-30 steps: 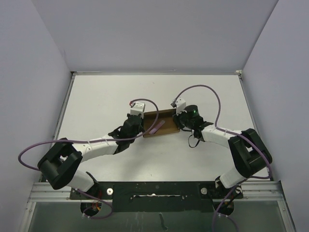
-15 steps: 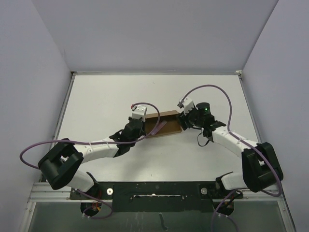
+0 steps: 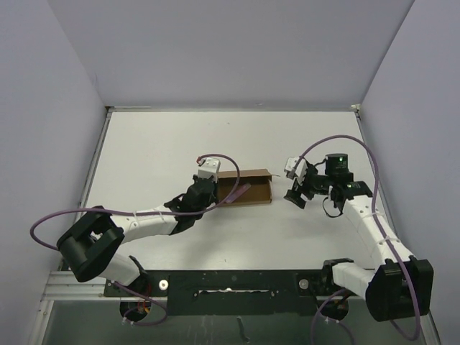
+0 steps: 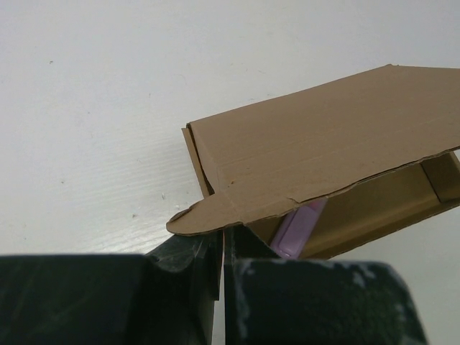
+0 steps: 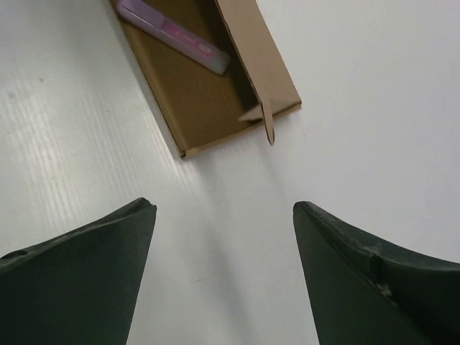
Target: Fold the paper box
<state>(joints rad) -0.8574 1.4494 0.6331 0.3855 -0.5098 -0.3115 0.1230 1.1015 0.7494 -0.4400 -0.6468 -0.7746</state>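
Lid-closing, seemingly: left gripper (image 4: 223,236) pinches the box (image 4: 323,151) corner; right gripper (image 5: 223,208), wide, empty, must reach the box ahead.

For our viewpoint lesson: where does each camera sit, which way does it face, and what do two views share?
Top: above and behind the arms, looking down at the table; both arms show.
Left wrist: low, past the shut left gripper to the box, lid raised.
Right wrist: tilted down, past the open right gripper, at the box.
Wrist views share box and stick.
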